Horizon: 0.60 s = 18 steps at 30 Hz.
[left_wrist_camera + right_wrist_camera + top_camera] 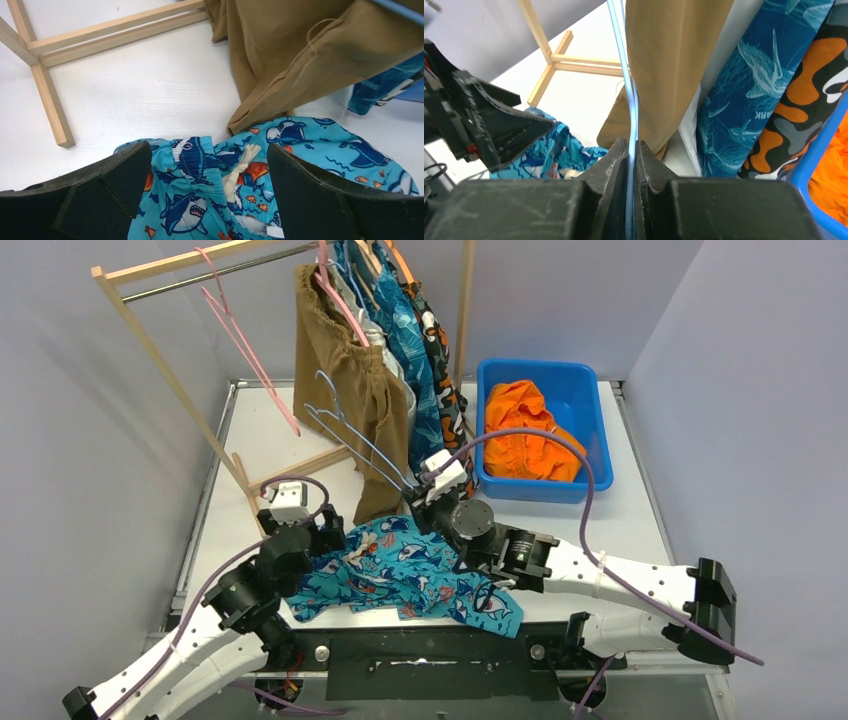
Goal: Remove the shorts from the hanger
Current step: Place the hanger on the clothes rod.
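Right hand (631, 146) pinching blue hanger (618, 25), left hand (207, 155) spread over shark-print shorts (320, 145)

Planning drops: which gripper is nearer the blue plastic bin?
Right. The right gripper holds a blue wire hanger beside the bin; the left gripper is farther left, over teal shark-print shorts.

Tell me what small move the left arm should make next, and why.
Probably lower the left fingers onto the shark-print shorts and close: they stand open just above the fabric lying on the table; the right fingers pinch the bare blue hanger, and orange shorts already lie in the blue bin.
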### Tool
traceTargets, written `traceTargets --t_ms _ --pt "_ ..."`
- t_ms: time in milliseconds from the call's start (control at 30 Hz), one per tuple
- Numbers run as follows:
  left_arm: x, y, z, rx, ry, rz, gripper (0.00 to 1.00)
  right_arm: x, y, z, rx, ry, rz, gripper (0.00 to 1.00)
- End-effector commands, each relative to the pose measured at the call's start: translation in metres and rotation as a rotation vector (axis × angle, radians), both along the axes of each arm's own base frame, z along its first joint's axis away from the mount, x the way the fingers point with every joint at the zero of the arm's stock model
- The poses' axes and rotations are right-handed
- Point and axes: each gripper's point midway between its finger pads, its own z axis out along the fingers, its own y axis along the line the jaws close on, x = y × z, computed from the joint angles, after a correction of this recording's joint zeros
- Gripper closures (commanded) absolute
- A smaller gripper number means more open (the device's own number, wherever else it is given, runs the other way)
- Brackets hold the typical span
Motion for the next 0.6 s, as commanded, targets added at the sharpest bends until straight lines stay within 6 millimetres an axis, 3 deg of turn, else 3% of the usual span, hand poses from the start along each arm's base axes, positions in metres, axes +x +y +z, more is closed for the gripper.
traceTargets --t_ms 0,167,300,400,567 --pt "0.016 -0.006 0.005 -0.067 0.017 0.005 0.13 0.013 0.012 0.076 0.235 -0.105 -0.111 1.00" --pt "0.036 0.028 -0.002 -0.105 0.073 0.131 0.12 0.018 0.032 0.093 0.232 -0.134 -0.113 1.00" --pt "0.042 0.044 0.006 -0.149 0.035 0.162 0.12 0.025 0.046 0.104 0.212 -0.126 -0.131 1.00" --pt "0.041 0.058 0.018 -0.143 -0.025 0.218 0.12 0.031 0.053 0.110 0.220 -0.130 -0.149 1.00" --pt "0.026 0.106 0.042 -0.111 -0.150 0.457 0.12 0.038 0.072 0.123 0.243 -0.124 -0.122 1.00"
